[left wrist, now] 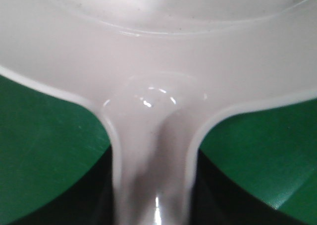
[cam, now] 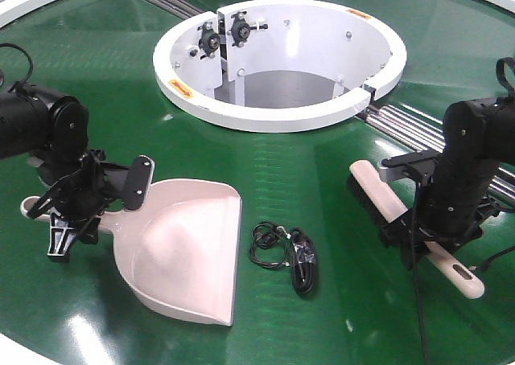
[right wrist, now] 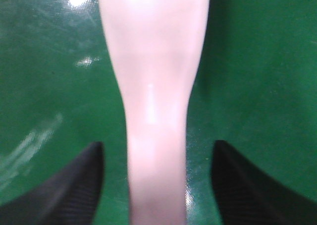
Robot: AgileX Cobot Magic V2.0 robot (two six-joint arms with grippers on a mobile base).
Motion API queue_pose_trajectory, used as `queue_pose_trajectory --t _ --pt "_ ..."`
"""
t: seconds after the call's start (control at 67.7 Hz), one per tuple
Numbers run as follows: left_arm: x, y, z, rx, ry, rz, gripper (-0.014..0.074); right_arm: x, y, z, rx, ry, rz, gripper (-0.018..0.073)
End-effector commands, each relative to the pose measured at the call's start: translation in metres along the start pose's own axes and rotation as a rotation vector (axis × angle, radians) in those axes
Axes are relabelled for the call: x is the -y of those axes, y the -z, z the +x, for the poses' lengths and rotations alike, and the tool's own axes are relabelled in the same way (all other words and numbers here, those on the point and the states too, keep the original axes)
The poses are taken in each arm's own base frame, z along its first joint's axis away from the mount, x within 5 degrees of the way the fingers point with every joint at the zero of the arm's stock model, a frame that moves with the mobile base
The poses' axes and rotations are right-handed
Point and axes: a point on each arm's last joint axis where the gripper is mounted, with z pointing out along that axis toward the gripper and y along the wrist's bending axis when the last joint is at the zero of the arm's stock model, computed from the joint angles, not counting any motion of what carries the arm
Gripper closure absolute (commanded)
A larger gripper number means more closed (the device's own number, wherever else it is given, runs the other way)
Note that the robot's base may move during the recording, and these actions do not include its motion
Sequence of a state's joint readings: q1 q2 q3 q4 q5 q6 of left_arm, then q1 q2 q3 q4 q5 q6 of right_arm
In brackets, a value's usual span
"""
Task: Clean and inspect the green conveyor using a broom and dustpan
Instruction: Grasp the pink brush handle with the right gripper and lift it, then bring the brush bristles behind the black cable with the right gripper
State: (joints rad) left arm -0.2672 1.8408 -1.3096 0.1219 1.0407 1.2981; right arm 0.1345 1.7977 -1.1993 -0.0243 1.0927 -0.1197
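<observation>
The pale pink plastic scoop-shaped dustpan (cam: 181, 248) is lying nearest — my left gripper (cam: 76, 208) is closed on its handle, my right gripper (right wrist: 157, 185) spread around the pink black-bristled broom (cam: 386, 204).

dustpan (cam: 181, 248) left on conveyor (cam: 322, 172), cable (cam: 286, 252) middle, broom (cam: 406, 220) right

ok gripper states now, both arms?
Left gripper: at the dustpan handle; closed on it.
Right gripper: open, fingers straddling the broom handle with gaps on both sides.

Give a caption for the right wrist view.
Open right gripper straddling the pale pink plastic broom handle above the glossy green conveyor.
</observation>
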Motion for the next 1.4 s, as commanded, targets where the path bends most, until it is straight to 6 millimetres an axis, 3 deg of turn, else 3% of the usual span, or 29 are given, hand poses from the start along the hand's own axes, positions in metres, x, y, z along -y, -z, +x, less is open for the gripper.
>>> queue_pose_trajectory --t 0.0,0.251,0.34,0.546,0.783,0.93,1.004,1.182,1.388 --pt "-0.003 0.023 -0.002 0.021 0.013 -0.081 0.0604 0.002 0.017 -0.002 0.061 0.005 0.018 0.0309" --pt "-0.003 0.023 -0.002 0.021 0.013 -0.081 0.0604 0.002 0.014 -0.004 0.06 0.024 0.018 0.0577" --pt "-0.003 0.023 -0.002 0.021 0.013 -0.081 0.0604 0.001 0.023 -0.002 0.094 0.016 0.02 0.057" --pt "-0.003 0.023 -0.002 0.021 0.013 -0.081 0.0604 -0.001 0.064 0.015 0.218 -0.079 0.027 0.0564" --pt "-0.003 0.023 -0.002 0.021 0.013 -0.081 0.0604 -0.008 0.09 0.046 0.139 -0.186 -0.03 0.0564" --pt "-0.003 0.023 -0.001 0.02 0.013 -0.08 0.0604 -0.029 0.1 0.055 0.148 -0.23 -0.036 0.0563" --pt "-0.003 0.023 -0.002 0.021 0.013 -0.081 0.0604 -0.049 0.102 0.055 0.151 -0.221 -0.037 0.0564" --pt "-0.003 0.023 -0.002 0.021 0.013 -0.081 0.0604 -0.09 0.087 0.048 0.092 -0.218 -0.038 0.0564" --pt "-0.003 0.023 -0.002 0.021 0.013 -0.081 0.0604 -0.112 0.068 0.044 0.017 -0.232 -0.046 0.0564"
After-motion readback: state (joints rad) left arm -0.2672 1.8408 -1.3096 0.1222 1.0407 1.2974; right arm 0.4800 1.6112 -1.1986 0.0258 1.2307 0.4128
